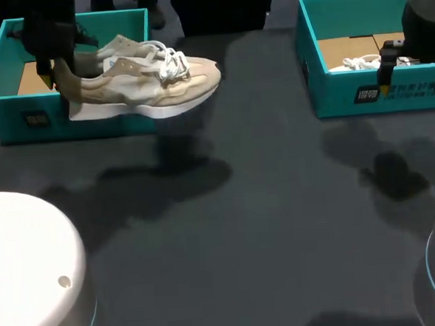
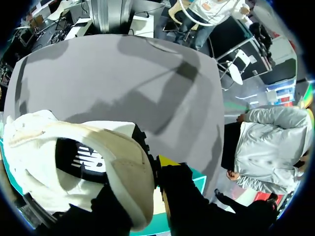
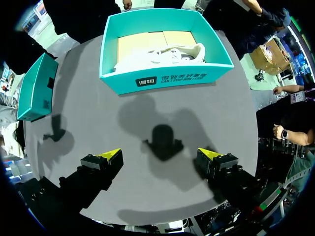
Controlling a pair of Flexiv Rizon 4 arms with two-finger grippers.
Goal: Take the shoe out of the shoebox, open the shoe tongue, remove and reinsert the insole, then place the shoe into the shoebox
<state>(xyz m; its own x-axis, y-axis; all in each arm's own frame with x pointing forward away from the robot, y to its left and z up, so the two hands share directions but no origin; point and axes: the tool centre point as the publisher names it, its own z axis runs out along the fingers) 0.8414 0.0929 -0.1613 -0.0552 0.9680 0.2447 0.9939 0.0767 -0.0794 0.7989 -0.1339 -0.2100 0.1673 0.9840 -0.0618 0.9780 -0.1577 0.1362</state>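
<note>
The left box (image 1: 89, 119), teal and open-topped, stands at the table's (image 1: 264, 204) far left. The left gripper (image 1: 53, 72) is over that box's left half, pinching the shoe (image 1: 146, 86) by its heel. In the left wrist view the heel collar (image 2: 140, 172) runs between the two dark fingers of that gripper (image 2: 150, 184), one finger inside the shoe and one outside, with a yellow tip (image 2: 167, 161) just showing against the outer side.

The shoe is beige and white with white laces. It is held clear of the left box, sole down and nearly level. Its heel is above the box's front wall and its toe reaches past the box's right wall, with the shoe's shadow on the table below. Brown card shows within the left box's walls.

Well to the right of the left box stands the right box (image 1: 376, 94), also teal, with a second shoe (image 1: 355, 64) lying inside on brown card. The right gripper (image 1: 413, 68) hangs on that side, far from the left box. In the right wrist view its fingers (image 3: 110, 156) are spread wide, nothing between them. The gripper (image 3: 160, 155) is above bare table with the right box (image 3: 167, 78) ahead and the left box (image 3: 34, 88) off beside it.
</note>
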